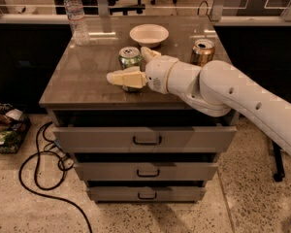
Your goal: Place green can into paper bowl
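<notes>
Here, the jaws stand wide around the upright green can [130,56], near the empty paper bowl [149,35].

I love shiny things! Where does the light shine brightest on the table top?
Camera view: pale glare streaks the glossy brown tabletop at the back, beside the clear plastic water bottle. The cream gripper, at the green-and-white drink can, sits in even, warm light.

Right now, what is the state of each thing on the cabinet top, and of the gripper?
Green-and-white aluminium can: upright, on the cabinet top.
White paper bowl: upright, empty.
Gold aluminium can: upright.
Clear plastic water bottle: upright, capped.
White gripper: low at the green-and-white can.
</notes>
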Motion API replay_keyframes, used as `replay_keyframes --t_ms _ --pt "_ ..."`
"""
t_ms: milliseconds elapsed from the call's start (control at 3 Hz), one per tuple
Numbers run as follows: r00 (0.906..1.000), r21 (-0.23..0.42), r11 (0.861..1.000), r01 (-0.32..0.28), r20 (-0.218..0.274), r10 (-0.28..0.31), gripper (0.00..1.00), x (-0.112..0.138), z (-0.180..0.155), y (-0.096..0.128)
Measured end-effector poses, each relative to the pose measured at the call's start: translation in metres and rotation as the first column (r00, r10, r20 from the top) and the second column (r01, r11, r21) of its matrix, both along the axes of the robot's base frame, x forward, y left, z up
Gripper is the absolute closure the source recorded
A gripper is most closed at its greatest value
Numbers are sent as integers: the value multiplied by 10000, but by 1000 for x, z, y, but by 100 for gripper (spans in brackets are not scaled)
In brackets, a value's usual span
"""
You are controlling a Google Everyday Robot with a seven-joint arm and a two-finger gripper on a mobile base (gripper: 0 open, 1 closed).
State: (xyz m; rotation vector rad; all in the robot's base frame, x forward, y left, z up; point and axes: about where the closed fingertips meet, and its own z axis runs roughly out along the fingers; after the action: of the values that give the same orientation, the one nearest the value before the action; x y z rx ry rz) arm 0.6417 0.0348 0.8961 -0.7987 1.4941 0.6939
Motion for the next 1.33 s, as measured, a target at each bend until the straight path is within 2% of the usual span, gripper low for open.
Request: replay_keyframes --t_ms 1000,1333 --pt "10000 -6 10000 -96 -2 96 88 -2 1 6" --pt "9999 -6 9999 -128 3 128 100 -3 1 8"
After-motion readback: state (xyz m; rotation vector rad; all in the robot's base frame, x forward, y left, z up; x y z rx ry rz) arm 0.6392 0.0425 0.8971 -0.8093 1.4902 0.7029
